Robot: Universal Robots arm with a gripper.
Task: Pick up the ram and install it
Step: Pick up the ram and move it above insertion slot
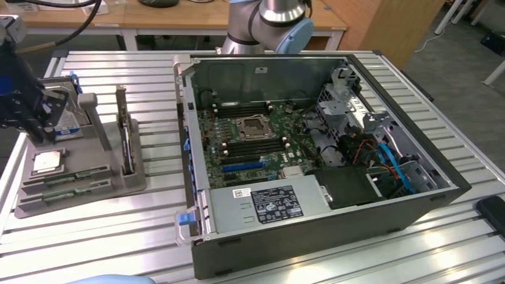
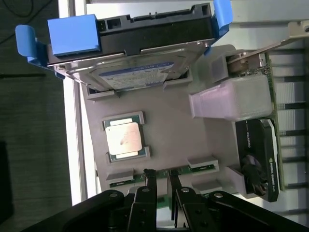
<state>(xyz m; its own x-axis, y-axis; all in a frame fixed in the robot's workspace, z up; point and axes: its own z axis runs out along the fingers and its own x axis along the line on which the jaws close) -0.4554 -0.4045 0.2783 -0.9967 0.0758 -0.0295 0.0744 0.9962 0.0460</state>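
Apparently hand (image 2: 161,173) hovers over ram (image 2: 162,191) (in holder (image 2: 169,130)).

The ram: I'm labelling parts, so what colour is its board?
Green with dark chips; the ram shows best in the exterior view.

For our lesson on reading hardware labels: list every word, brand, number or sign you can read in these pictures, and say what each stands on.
"QUADRO": on the black graphics card.
"NVIDIA": seemingly, beside it on the same card; faint.
Blue-white label on the hard drive: too blurred to read.
Black label on the power supply: too small to read.
Processor: no readable marking.
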